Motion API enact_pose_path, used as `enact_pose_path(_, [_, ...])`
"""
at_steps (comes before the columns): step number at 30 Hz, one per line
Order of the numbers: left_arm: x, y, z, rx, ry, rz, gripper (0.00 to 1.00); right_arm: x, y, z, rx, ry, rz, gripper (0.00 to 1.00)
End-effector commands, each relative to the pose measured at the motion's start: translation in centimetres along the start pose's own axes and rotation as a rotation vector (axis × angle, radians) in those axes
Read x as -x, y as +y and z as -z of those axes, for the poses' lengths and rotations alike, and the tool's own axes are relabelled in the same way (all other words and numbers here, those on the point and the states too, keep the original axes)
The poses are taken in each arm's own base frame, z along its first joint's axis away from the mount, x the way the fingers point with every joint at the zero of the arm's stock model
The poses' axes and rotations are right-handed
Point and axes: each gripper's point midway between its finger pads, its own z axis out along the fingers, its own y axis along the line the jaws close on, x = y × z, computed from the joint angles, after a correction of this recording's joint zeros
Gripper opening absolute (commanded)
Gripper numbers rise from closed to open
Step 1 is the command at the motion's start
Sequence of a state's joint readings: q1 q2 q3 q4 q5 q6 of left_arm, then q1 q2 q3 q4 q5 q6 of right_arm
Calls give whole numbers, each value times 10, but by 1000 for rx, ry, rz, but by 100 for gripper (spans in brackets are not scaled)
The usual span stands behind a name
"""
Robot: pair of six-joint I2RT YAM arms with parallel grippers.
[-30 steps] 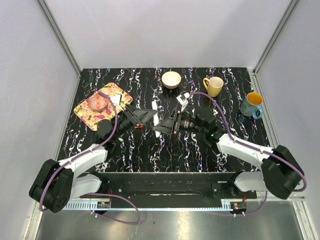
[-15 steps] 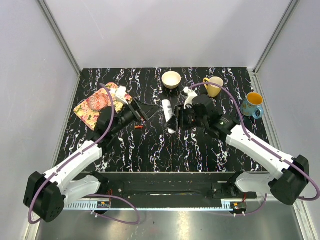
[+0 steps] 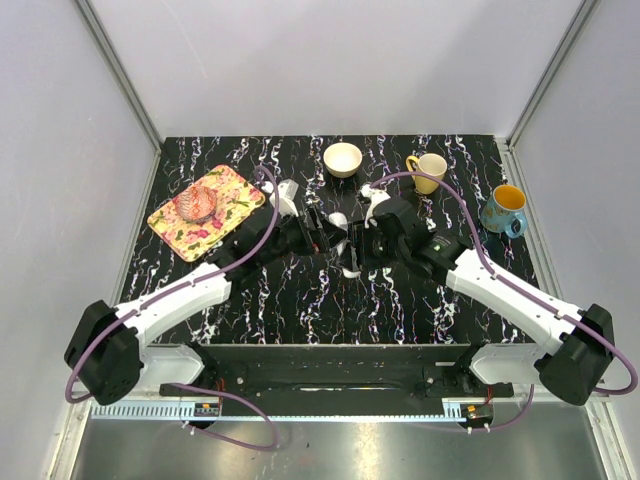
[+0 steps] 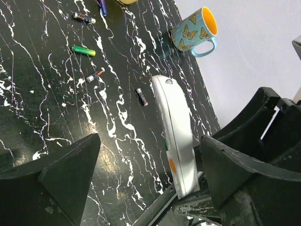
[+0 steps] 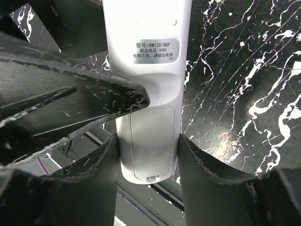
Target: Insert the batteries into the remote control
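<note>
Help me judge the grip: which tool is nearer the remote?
Right: the right tool grips the remote's end; the left tool stands open astride it.

Right wrist view: remote control (image 5: 149, 70) cut off at 12 o'clock; button face turned away, unseen. Left wrist view: its lower end hidden behind right gripper (image 5: 148, 153) at 5 o'clock. Top view: remote control mostly covered by right gripper and left gripper (image 4: 149, 140); batteries (image 4: 83, 50) too small to find there.

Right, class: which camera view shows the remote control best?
The right wrist view: the remote control fills the frame, label and battery cover facing the camera, gripped by the right pincer. The left wrist view shows it slanted, from the side; the top view shows it small and mostly hidden.
</note>
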State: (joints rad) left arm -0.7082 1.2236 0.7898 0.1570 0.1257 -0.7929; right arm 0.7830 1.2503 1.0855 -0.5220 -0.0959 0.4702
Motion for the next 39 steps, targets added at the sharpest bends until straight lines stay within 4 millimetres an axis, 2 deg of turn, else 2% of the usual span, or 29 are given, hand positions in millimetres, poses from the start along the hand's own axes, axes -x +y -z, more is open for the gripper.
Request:
enact_pose_path(1, [18,-16,-5,-40,-67,-14,91,18,17,11,37,-67,3,0])
enact_pose_path(4, [19,-22,-11,-57,-64,-17,88,18,17,10,37,-64,3,0])
enact_pose_path(6, [16,-25,-16,-63,-49,-21,83,18,19,9,39,-66,6,0])
enact_pose_path(10, [13,-30,-22,-80,-39,-28,66,19,20,8,40,-65,2,0])
enact_pose_path(11, [14,-30,-23,-79,-41,-29,58,19,20,8,37,-67,2,0])
enact_pose_path(14, [11,-28,-25,-73,-37,-34,48,19,18,8,31,-70,-2,0])
enact_pose_path(17, [10,-25,-25,-61,-38,-37,29,17,16,8,25,-69,-2,0])
enact_pose_path(18, [11,-24,-25,-58,-40,-40,14,18,17,8,27,-70,-2,0])
enact_pose_path(19, [10,-23,-25,-55,-39,-43,8,17,17,9,29,-71,-1,0])
enact_pose_path(20, [11,-24,-25,-55,-41,-45,0,18,17,9,28,-72,-4,5])
enact_pose_path(21, [10,-24,-25,-56,-38,-42,0,18,17,10,29,-73,-7,15])
enact_pose_path(22, [12,-25,-25,-61,-47,-41,0,19,18,12,35,-79,-8,32])
enact_pose_path(25, [13,-23,-24,-55,-56,-35,0,20,21,17,47,-86,-23,54])
enact_pose_path(26, [12,-22,-24,-52,-57,-33,0,21,23,18,54,-87,-32,65])
enact_pose_path(29, [13,-16,-22,-35,-73,-16,0,27,29,28,77,-115,-52,78])
enact_pose_path(34, [27,-3,-11,-43,-139,56,0,36,36,50,109,-173,-72,83])
enact_pose_path(35, [25,4,-9,-36,-141,70,0,35,36,51,112,-174,-77,83])
enact_pose_path(37, [40,2,1,-78,-203,107,0,38,37,56,123,-201,-87,84])
enact_pose_path(38, [34,12,4,-78,-207,125,0,33,35,53,121,-195,-101,83])
enact_pose_path(39, [42,9,12,-106,-242,154,0,33,34,52,127,-202,-109,84])
